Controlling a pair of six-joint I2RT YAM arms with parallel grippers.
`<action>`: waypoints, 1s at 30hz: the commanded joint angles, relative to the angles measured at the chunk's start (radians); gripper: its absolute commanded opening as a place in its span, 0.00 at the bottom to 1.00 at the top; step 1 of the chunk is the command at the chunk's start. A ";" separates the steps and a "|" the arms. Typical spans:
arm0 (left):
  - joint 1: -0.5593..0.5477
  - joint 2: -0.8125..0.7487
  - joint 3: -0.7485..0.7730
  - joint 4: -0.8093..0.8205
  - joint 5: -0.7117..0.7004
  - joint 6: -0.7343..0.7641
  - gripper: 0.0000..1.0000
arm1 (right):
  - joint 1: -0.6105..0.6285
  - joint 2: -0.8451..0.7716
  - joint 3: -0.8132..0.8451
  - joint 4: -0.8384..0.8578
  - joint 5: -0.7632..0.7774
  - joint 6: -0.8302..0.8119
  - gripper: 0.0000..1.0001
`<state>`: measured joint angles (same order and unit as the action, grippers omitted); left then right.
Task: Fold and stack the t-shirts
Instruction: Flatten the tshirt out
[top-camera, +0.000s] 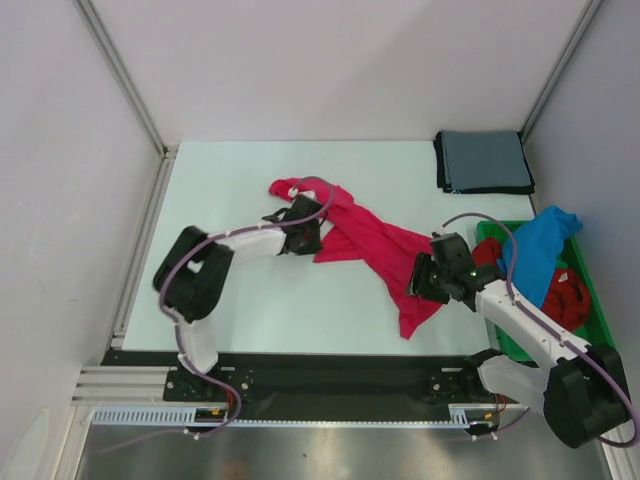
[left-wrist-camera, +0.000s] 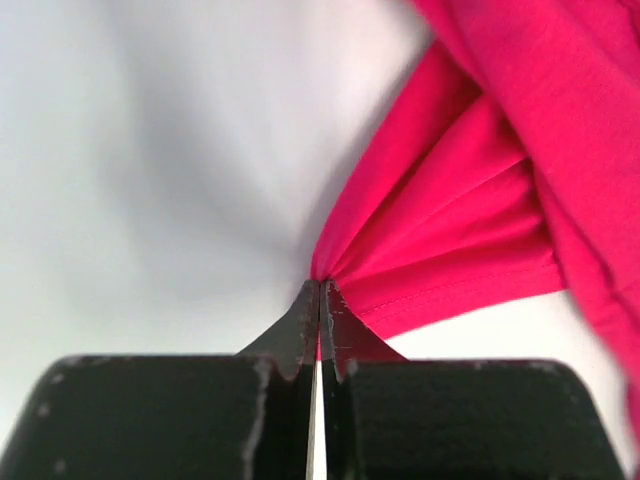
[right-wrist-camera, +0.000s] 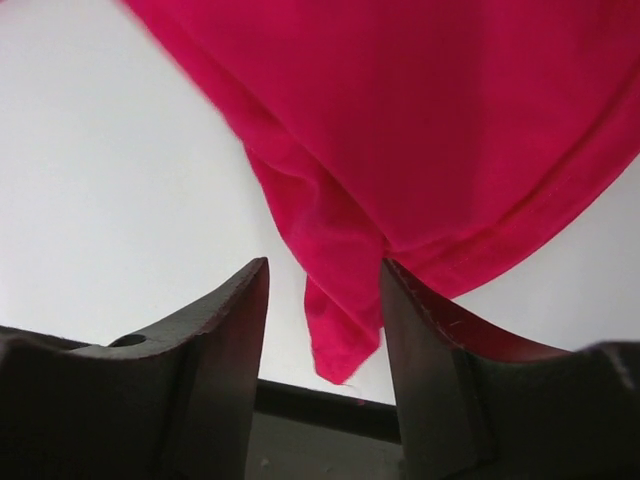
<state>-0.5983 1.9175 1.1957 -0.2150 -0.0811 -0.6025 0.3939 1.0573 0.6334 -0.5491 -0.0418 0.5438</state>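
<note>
A bright pink-red t-shirt (top-camera: 365, 245) lies crumpled across the middle of the white table, trailing to a point near the front. My left gripper (top-camera: 311, 236) is at its left edge, shut on a bunched hem (left-wrist-camera: 400, 270); the fingertips (left-wrist-camera: 320, 288) pinch the cloth. My right gripper (top-camera: 424, 281) is open over the shirt's lower right part, and a corner (right-wrist-camera: 340, 320) lying on the table shows between its spread fingers (right-wrist-camera: 228, 320). A folded grey-blue t-shirt (top-camera: 483, 160) lies at the back right. A bright blue t-shirt (top-camera: 540, 248) and a darker red one (top-camera: 566, 300) lie heaped in the tray.
The green plastic tray (top-camera: 487, 233) stands along the right edge, beside my right arm. Metal frame posts rise at both back corners. A black rail runs along the table's near edge under the arm bases.
</note>
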 joint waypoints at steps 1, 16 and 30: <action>0.014 -0.250 -0.145 -0.128 -0.181 -0.013 0.01 | 0.028 0.049 -0.015 0.023 0.007 0.059 0.54; 0.264 -0.989 -0.487 -0.319 -0.105 0.020 0.00 | 0.033 0.248 0.028 0.192 0.005 0.019 0.61; 0.292 -1.020 -0.352 -0.355 -0.083 0.084 0.00 | 0.060 0.561 0.155 0.371 0.040 0.037 0.05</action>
<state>-0.3233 0.9371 0.7368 -0.5476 -0.1669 -0.5652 0.4515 1.5551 0.7692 -0.2169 -0.0608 0.5446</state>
